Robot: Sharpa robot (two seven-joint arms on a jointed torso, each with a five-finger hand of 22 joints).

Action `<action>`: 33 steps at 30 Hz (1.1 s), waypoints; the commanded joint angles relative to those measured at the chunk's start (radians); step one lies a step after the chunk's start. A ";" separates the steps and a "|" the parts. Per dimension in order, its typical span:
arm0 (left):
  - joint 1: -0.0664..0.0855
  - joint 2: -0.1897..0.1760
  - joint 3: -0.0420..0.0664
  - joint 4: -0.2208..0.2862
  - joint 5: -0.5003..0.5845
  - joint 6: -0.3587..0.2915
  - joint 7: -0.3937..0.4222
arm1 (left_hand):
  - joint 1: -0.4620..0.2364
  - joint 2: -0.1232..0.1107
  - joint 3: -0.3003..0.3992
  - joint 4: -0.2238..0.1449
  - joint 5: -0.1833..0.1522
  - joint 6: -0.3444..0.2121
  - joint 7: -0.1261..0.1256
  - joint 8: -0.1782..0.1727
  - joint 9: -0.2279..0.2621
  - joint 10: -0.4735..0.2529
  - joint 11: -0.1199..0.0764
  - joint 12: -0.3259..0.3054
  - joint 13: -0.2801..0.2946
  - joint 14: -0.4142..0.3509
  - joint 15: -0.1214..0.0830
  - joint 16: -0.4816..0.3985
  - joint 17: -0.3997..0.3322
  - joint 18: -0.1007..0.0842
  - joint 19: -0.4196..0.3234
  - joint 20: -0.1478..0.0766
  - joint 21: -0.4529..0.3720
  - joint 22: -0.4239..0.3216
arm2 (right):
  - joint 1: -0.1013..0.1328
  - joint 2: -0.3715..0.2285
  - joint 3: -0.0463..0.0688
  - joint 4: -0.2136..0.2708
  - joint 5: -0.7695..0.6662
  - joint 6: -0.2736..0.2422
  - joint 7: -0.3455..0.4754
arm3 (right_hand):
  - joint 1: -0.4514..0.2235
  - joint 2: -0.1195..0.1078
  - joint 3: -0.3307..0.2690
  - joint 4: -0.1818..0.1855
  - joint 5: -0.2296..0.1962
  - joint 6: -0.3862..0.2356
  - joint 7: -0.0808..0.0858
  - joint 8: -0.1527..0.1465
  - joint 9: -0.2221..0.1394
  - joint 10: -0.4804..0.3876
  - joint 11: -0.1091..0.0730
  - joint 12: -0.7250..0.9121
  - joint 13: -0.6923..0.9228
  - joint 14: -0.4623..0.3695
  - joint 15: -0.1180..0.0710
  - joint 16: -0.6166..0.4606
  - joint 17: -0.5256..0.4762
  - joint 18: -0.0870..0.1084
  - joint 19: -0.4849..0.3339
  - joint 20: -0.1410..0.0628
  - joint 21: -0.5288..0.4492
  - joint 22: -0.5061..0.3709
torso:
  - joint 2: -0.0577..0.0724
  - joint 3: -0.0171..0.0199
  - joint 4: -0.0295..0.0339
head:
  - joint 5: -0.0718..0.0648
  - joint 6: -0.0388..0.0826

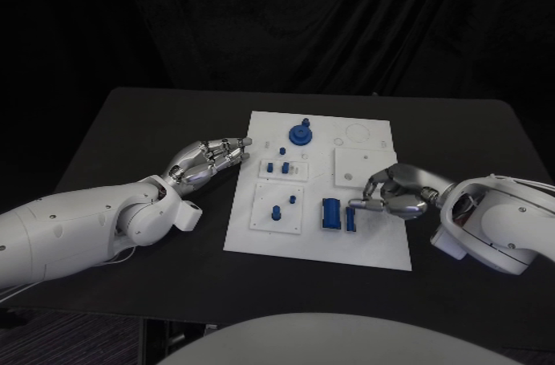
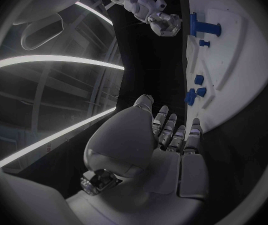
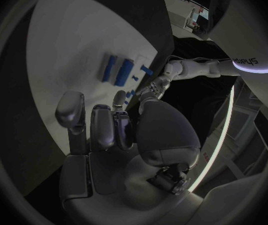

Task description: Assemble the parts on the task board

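Head view: the left robot hand (image 1: pixel 212 160) rests released, fingers apart, beside the task board (image 1: pixel 318 245); the right robot hand (image 1: pixel 391 192) hangs clenched, grasping nothing, near blue parts (image 1: pixel 335 215).

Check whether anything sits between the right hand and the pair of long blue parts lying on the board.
Nothing visible does. The right hand hovers over the task board just beside the two long blue parts, with only bare white board between them.

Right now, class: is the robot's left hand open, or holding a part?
Open. The left hand lies at the board's left edge, fingers straight and apart, with nothing in them; the left wrist view shows the palm empty.
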 commanded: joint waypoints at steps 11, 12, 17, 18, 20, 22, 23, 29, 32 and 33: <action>0.001 -0.016 0.001 0.054 -0.070 -0.191 0.196 | -0.099 0.000 -0.089 0.007 -0.065 -0.122 -0.108 -0.059 -0.013 -0.143 -0.139 -0.083 -0.015 -0.056 -0.142 -0.023 -0.014 -0.020 -0.107 -0.166 -0.042 -0.134 | 0.022 0.015 0.000 -0.074 0.427 -0.244 0.541 | -0.028 0.180 -0.203 0.012 0.081 -0.260 0.110 -0.387 -0.531 -1.069 0.321 -0.982 -0.785 -0.880 0.327 -0.925 -0.879 -0.003 -0.692 0.259 -1.031 -0.521 | -0.044 0.0062 -0.0341 | 0.043 0.000; 0.001 -0.014 0.001 0.054 -0.070 -0.200 0.200 | -0.101 -0.002 -0.093 0.007 -0.065 -0.134 -0.118 -0.065 -0.014 -0.150 -0.149 -0.088 -0.016 -0.056 -0.152 -0.023 -0.014 -0.022 -0.108 -0.177 -0.042 -0.137 | 0.020 0.015 0.000 -0.078 0.442 -0.236 0.558 | -0.025 0.189 -0.215 0.005 0.073 -0.314 0.077 -0.431 -0.582 -1.168 0.299 -1.037 -0.850 -0.977 0.325 -0.989 -0.931 0.002 -0.768 0.256 -1.041 -0.586 | -0.046 0.0069 -0.0358 | 0.046 0.000; 0.001 -0.008 0.001 0.055 -0.070 -0.242 0.220 | -0.125 -0.011 -0.121 0.008 -0.066 -0.215 -0.205 -0.089 -0.022 -0.189 -0.241 -0.129 -0.024 -0.056 -0.241 -0.023 -0.014 -0.031 -0.117 -0.274 -0.047 -0.159 | 0.007 0.014 0.000 -0.095 0.502 -0.218 0.638 | -0.020 0.209 -0.249 0.002 0.053 -0.521 -0.056 -0.560 -0.781 -1.396 0.206 -1.205 -1.097 -1.322 0.234 -1.219 -1.104 -0.005 -1.212 0.249 -1.067 -1.066 | -0.061 0.0157 -0.0431 | 0.062 0.000; 0.001 -0.007 0.001 0.055 -0.071 -0.248 0.222 | -0.128 -0.011 -0.123 0.008 -0.065 -0.226 -0.217 -0.089 -0.022 -0.192 -0.250 -0.134 -0.024 -0.056 -0.251 -0.023 -0.014 -0.031 -0.118 -0.285 -0.048 -0.161 | 0.005 0.014 0.000 -0.098 0.508 -0.217 0.650 | -0.021 0.214 -0.255 0.003 0.053 -0.554 -0.073 -0.575 -0.814 -1.411 0.180 -1.224 -1.133 -1.354 0.207 -1.247 -1.124 0.002 -1.244 0.240 -1.072 -1.115 | -0.061 0.0161 -0.0432 | 0.063 0.000; 0.001 -0.007 0.001 0.056 -0.071 -0.256 0.225 | -0.133 -0.011 -0.127 0.007 -0.065 -0.242 -0.233 -0.091 -0.024 -0.195 -0.269 -0.139 -0.025 -0.056 -0.267 -0.023 -0.014 -0.032 -0.118 -0.301 -0.048 -0.164 | 0.001 0.014 0.000 -0.102 0.518 -0.212 0.669 | -0.017 0.218 -0.259 0.002 0.057 -0.580 -0.091 -0.582 -0.844 -1.420 0.158 -1.230 -1.164 -1.364 0.185 -1.256 -1.135 0.014 -1.258 0.235 -1.073 -1.144 | -0.063 0.0183 -0.0426 | 0.064 0.000; 0.001 -0.007 0.001 0.056 -0.071 -0.260 0.225 | -0.135 -0.011 -0.129 0.007 -0.065 -0.250 -0.240 -0.091 -0.024 -0.198 -0.274 -0.145 -0.026 -0.056 -0.270 -0.023 -0.014 -0.031 -0.119 -0.302 -0.049 -0.166 | -0.001 0.014 0.000 -0.105 0.523 -0.208 0.678 | -0.014 0.222 -0.262 0.002 0.060 -0.605 -0.108 -0.588 -0.869 -1.425 0.144 -1.233 -1.188 -1.375 0.173 -1.270 -1.144 0.022 -1.287 0.233 -1.080 -1.200 | -0.064 0.0198 -0.0405 | 0.062 0.000; 0.000 -0.008 0.001 0.054 -0.059 -0.212 0.000 | -0.551 -0.059 -0.053 -0.081 -0.226 -0.332 -0.152 -0.121 -0.055 -0.254 -0.230 -0.224 -0.046 -0.056 -0.131 -0.023 -0.014 -0.060 -0.122 -0.225 -0.052 -0.176 | 0.003 0.015 -0.001 -0.102 0.458 -0.206 0.587 | -0.334 0.150 -0.145 -0.084 -0.015 -0.650 -0.018 -0.651 -0.897 -1.461 0.119 -1.309 -1.217 -1.441 0.093 -1.363 -1.168 -0.025 -1.332 0.159 -1.095 -1.218 | -0.058 0.0152 -0.0405 | 0.063 0.000; -0.005 0.008 0.019 0.059 -0.036 -0.262 -0.013 | -0.759 -0.082 -0.020 -0.120 -0.304 -0.368 -0.152 -0.121 -0.055 -0.254 -0.146 -0.224 -0.046 -0.056 -0.131 -0.023 -0.014 -0.077 -0.122 -0.225 -0.052 -0.176 | -0.015 0.040 0.019 -0.120 0.508 -0.228 0.597 | -0.856 0.007 0.036 -0.288 -0.180 -0.783 -0.018 -0.805 -0.988 -1.461 0.046 -1.497 -1.308 -1.441 0.093 -1.363 -1.168 -0.103 -1.332 -0.017 -1.095 -1.308 | -0.070 0.0156 -0.0394 | 0.052 0.025; -0.009 0.024 0.038 0.065 -0.012 -0.312 -0.027 | -0.837 -0.090 -0.007 -0.136 -0.334 -0.384 -0.152 -0.121 -0.055 -0.254 -0.146 -0.224 -0.046 -0.056 -0.131 -0.023 -0.014 -0.082 -0.122 -0.225 -0.052 -0.176 | -0.034 0.066 0.039 -0.138 0.558 -0.250 0.608 | -0.944 0.007 0.111 -0.288 -0.180 -0.783 -0.018 -0.805 -0.988 -1.461 0.046 -1.497 -1.308 -1.441 0.093 -1.363 -1.168 -0.103 -1.332 -0.017 -1.095 -1.308 | -0.082 0.0159 -0.0383 | 0.041 0.050; -0.011 0.030 0.045 0.068 -0.003 -0.332 -0.033 | -0.867 -0.094 -0.002 -0.142 -0.346 -0.391 -0.152 -0.121 -0.055 -0.254 -0.146 -0.224 -0.046 -0.056 -0.131 -0.023 -0.014 -0.082 -0.122 -0.225 -0.052 -0.176 | -0.041 0.077 0.047 -0.146 0.579 -0.259 0.612 | -0.967 0.007 0.111 -0.288 -0.180 -0.783 -0.018 -0.805 -0.988 -1.461 0.046 -1.497 -1.308 -1.441 0.093 -1.363 -1.168 -0.103 -1.332 -0.017 -1.095 -1.308 | -0.087 0.0161 -0.0379 | 0.036 0.060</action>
